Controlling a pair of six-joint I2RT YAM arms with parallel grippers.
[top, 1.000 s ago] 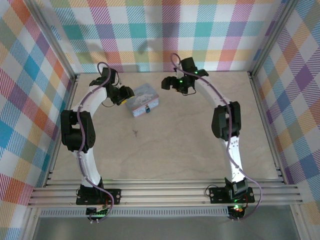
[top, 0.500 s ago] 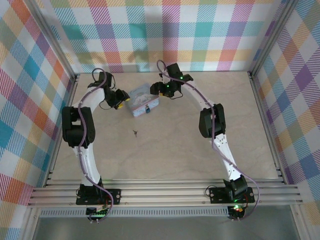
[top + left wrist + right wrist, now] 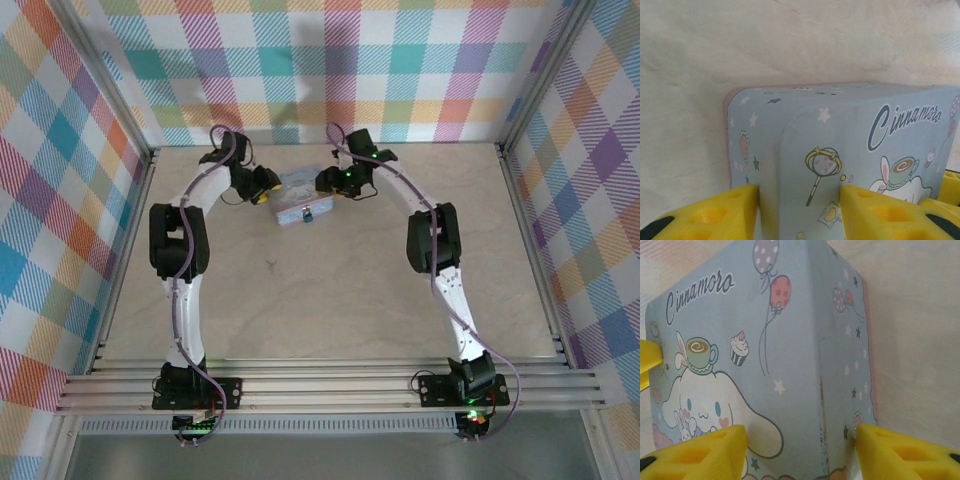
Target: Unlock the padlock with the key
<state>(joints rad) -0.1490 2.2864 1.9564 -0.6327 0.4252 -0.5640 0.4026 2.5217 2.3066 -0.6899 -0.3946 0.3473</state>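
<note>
The pale-blue cartoon-print tin [image 3: 300,194] lies at the back middle of the table. A tiny dark padlock [image 3: 308,215] hangs at its front edge. The key [image 3: 272,265], a thin dark sliver, lies alone on the wood in front of the tin. My left gripper [image 3: 262,187] is at the tin's left end; in the left wrist view it [image 3: 799,215] stands open, its yellow fingers [image 3: 715,215] straddling a corner of the tin [image 3: 840,140]. My right gripper [image 3: 325,182] is at the tin's right end and is also open [image 3: 800,455], straddling the tin [image 3: 765,340].
The checked back wall stands close behind the tin and both grippers. Aluminium rails [image 3: 130,250] edge the table on the left and right. Bare wood [image 3: 330,300] stretches from the key toward the arm bases.
Both grippers have closed in on the tin's two ends. The left arm swung right and the tin shifted a little to the right. The key has not moved.
</note>
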